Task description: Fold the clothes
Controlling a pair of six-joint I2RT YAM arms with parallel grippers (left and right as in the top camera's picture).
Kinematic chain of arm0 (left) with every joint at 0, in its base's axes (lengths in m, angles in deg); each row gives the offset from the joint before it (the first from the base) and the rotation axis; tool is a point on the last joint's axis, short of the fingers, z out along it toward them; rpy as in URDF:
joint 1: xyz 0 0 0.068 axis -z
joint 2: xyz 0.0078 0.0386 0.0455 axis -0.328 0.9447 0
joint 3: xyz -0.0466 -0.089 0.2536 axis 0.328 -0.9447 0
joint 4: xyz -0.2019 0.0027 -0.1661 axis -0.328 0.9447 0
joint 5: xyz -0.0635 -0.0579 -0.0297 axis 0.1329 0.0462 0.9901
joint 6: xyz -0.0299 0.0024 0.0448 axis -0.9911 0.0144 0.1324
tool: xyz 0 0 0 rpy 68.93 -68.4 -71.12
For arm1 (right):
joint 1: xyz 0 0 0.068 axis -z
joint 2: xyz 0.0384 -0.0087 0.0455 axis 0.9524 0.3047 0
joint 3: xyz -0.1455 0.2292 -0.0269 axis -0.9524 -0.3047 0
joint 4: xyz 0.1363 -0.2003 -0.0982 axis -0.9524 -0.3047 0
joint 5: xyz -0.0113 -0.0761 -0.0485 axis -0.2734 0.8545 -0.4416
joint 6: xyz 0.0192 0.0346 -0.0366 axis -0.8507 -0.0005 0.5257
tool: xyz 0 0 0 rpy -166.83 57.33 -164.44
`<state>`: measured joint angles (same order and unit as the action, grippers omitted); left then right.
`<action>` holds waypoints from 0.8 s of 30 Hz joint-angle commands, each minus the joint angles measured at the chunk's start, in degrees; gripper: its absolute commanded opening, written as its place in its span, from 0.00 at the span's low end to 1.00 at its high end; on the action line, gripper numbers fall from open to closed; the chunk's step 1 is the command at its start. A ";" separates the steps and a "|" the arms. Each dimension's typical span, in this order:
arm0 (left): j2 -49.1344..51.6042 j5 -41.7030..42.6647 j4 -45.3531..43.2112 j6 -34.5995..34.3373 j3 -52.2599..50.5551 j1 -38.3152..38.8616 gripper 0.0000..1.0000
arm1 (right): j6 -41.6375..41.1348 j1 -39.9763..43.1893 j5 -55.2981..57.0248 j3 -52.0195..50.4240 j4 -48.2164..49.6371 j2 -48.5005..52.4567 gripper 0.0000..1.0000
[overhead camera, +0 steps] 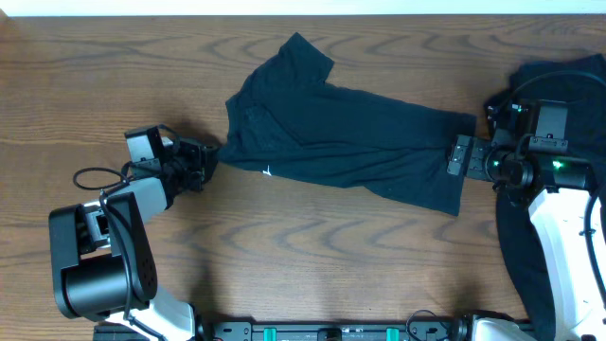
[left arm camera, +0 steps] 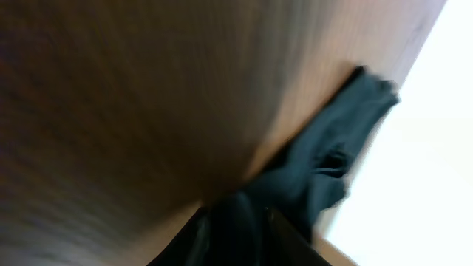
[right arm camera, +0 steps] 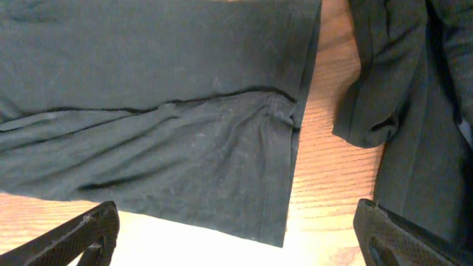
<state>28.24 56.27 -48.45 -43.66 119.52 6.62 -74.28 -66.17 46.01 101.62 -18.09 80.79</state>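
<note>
Right end effector (overhead camera: 456,156) fingers (right arm camera: 70,240) sit closest to the lens in the right wrist view, spread wide at both bottom corners; nothing is held, only cloth and wood lie below them. Wood-grain bench (overhead camera: 312,265) carries everything; dark navy-black T-shirt (overhead camera: 350,133) lies rumpled across its middle, reaching from one end effector to the other; one short sleeve points to the far edge; the hemmed bottom edge lies flat beneath the right end effector. Second dark garment (overhead camera: 568,80) lies heaped at the bench's right side, partly under the right arm, near the T-shirt's hem with a strip of bare wood between. Left end effector (overhead camera: 210,163) meets the T-shirt's left corner, jaws nearly together on the cloth; left wrist view is blurred, showing dark cloth bunched at its bottom edge.
</note>
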 commanded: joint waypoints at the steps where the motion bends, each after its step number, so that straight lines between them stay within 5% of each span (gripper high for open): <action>1: 0.94 -4.02 1.84 10.29 0.31 0.09 0.26 | -0.87 0.24 -0.26 0.11 -0.04 0.07 0.99; 24: -6.16 -22.64 15.69 30.80 3.89 0.09 0.26 | -0.87 0.22 -0.26 0.11 -0.04 0.07 0.99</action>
<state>24.00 39.72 -35.55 -18.22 122.01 6.88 -74.28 -66.17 46.01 101.62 -18.11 80.79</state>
